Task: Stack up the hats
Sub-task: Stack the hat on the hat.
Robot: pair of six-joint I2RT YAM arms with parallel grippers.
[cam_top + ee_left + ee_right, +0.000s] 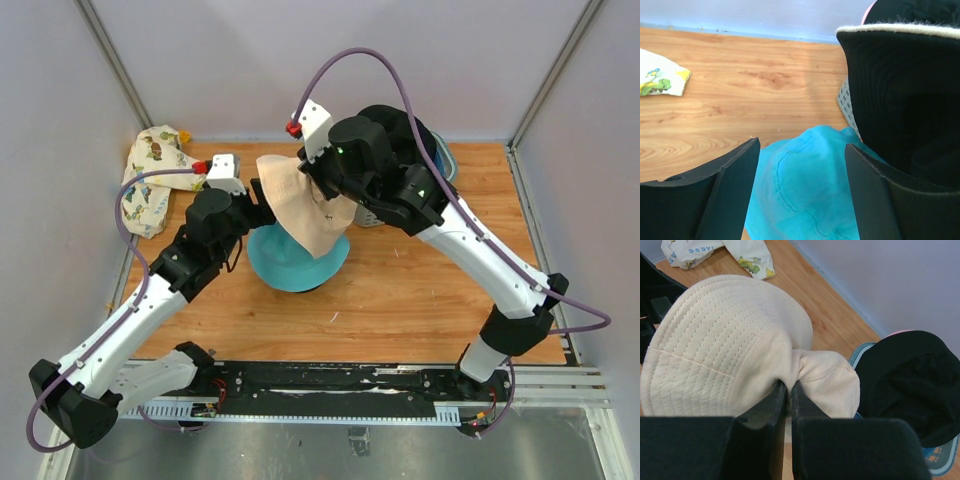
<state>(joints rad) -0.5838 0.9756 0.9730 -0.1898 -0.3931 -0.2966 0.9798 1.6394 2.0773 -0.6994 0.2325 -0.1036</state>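
Currently the cream bucket hat [305, 205] hangs over the teal hat [295, 262] at the middle of the counter [420, 300]. Its brim is pinched in the right end effector [788, 390], jaws nearly closed on the fabric. Cloth judged soft, light and floppy, likely to sag; best taken at the brim edge. Left end effector [801, 147] is wide, holding nothing, just beside the cream hat's left side. Black hat [910, 385] lies near the far right corner.

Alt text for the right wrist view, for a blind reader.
The right gripper is pinched shut on a cream stitched fabric bucket hat. A black fabric hat sits to the right, and a white printed cloth lies beyond on the wooden table.
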